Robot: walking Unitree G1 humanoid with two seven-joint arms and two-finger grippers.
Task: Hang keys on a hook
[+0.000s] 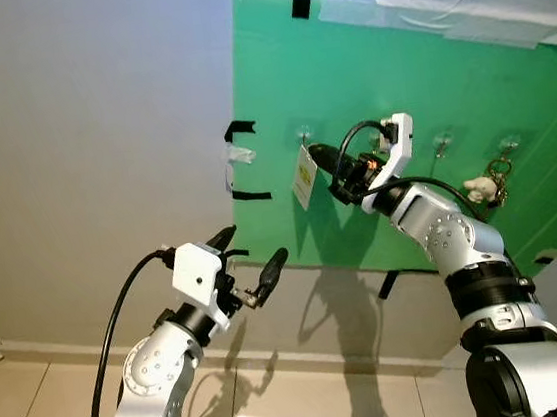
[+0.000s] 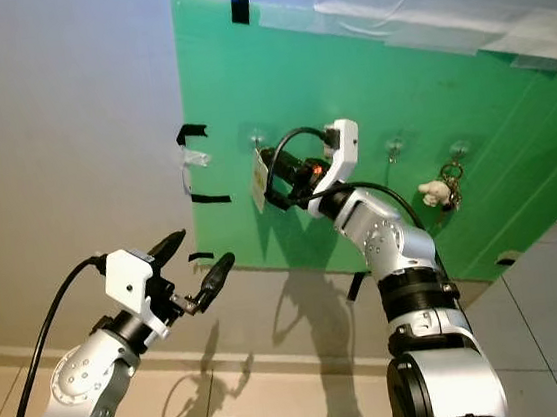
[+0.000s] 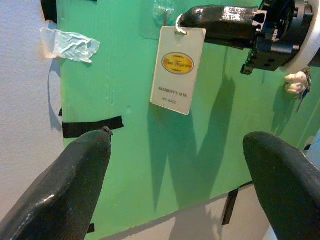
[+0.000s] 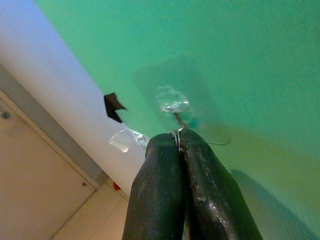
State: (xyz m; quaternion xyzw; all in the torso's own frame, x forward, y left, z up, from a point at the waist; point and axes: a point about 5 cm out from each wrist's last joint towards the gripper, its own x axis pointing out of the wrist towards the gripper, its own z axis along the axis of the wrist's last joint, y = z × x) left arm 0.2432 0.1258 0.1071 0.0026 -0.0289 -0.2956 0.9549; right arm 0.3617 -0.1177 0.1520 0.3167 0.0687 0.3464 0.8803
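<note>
A green board (image 1: pixel 398 104) is taped to a pale wall (image 1: pixel 77 121), its left edge marked with black tape strips (image 1: pixel 239 129) and a scrap of clear tape (image 3: pixel 70 44); bare wall lies open to the left of it and tiled floor (image 1: pixel 311 406) below. Along the board runs a row of clear hooks. The right gripper (image 1: pixel 317 154) reaches up and leftward from a bent elbow to the leftmost hook (image 4: pixel 172 106), its fingers (image 4: pixel 192 190) pressed together on the thin wire ring (image 4: pixel 176 136) of a white resident's pass tag (image 3: pixel 177 70), which hangs from the fingertips a little off the board just beneath that hook. From the right wrist view the ring sits right at the hook's stem; whether it is over it cannot be told. Well to the right, another key bunch with a small white figure (image 1: pixel 481 187) hangs from a further hook. The left gripper (image 1: pixel 250 267) is raised lower down, apart from the board, fingers spread wide and empty, pointing toward the tag.
</note>
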